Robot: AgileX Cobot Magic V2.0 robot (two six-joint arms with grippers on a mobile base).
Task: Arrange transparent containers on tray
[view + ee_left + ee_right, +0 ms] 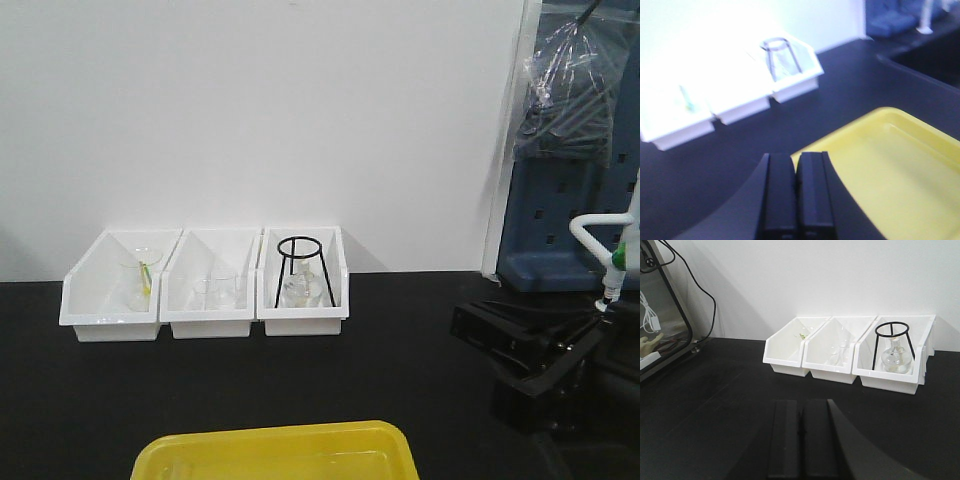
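The yellow tray (300,436) lies at the near edge of the black table, and its floor (900,170) looks bare in the blurred left wrist view. I cannot make out the transparent containers with certainty. Some faint clear glass is in the middle white bin (218,291) (838,351). My left gripper (796,162) is shut with nothing in it, just over the tray's near left corner. My right gripper (801,407) is also shut and empty. It hangs over bare black table, short of the bins.
Three white bins stand side by side against the wall. The left bin (100,300) holds a small beaker with a green stick. The right bin (335,290) holds a black ring stand (299,265) over a round flask (896,358). A sink and white tap (600,250) are at the right.
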